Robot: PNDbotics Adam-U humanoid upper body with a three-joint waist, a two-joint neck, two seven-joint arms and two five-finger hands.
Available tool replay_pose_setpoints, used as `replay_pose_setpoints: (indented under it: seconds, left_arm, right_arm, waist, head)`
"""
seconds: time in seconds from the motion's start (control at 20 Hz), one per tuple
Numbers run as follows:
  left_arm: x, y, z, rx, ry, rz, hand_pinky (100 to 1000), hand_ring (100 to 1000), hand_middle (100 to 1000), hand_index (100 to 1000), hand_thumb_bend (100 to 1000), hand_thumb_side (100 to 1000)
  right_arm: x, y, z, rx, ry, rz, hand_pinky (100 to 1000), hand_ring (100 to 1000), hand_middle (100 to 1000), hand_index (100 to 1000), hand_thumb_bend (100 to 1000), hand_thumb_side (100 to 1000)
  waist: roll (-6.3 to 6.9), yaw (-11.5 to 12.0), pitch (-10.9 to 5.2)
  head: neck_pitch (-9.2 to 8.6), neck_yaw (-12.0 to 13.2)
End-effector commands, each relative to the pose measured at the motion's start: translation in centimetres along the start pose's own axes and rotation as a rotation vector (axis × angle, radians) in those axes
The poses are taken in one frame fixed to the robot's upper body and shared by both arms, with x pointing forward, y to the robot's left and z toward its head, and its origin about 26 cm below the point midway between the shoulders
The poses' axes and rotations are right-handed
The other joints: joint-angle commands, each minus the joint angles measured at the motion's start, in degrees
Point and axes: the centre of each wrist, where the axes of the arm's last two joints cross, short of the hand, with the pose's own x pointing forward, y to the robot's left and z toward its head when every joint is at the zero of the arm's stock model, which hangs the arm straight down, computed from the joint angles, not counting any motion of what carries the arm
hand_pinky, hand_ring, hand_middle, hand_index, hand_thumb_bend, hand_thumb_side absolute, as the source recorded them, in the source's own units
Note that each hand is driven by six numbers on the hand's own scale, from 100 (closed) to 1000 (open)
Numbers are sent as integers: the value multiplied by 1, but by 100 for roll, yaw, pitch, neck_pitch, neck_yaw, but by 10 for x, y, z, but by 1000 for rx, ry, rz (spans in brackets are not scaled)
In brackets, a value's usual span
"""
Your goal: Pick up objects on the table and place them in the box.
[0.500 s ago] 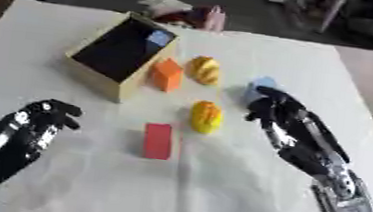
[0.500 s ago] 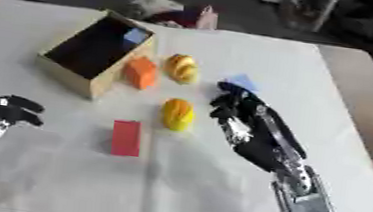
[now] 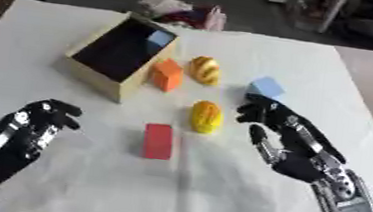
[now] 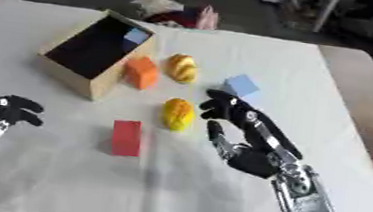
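White cloth is covering the table (image 3: 215, 197). Right hand (image 3: 288, 139), fingers spread wide, is hovering just right of the near yellow object (image 3: 206, 116), risking knocking it away from the box (image 3: 121, 55) far left.
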Motion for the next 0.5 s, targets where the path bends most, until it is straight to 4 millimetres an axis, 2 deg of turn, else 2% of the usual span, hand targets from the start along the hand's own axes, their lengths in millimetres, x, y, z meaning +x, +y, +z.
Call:
replay_pose_setpoints:
  seconds: [0.05, 0.25, 0.5]
  left_arm:
    - [4, 3, -2, 1, -15, -13, 826, 650, 674, 745, 100, 756]
    - [5, 3, -2, -1, -18, -13, 826, 651, 675, 745, 100, 756]
    - [4, 3, -1, -6, -15, -15, 826, 652, 675, 745, 100, 753]
  right_arm:
    - [7, -6, -1, 25, -30, 44, 847, 787, 788, 956, 100, 544]
    - [10, -12, -3, 66, -52, 126, 858, 810, 809, 974, 100, 582]
    - [19, -40, -17, 156, -104, 269, 871, 831, 830, 987, 100, 512]
  waist:
    - [8, 7, -53]
    - [6, 23, -59]
    - [-15, 54, -97]
  head:
    - [26, -3]
    - [26, -10]
    - [26, -26]
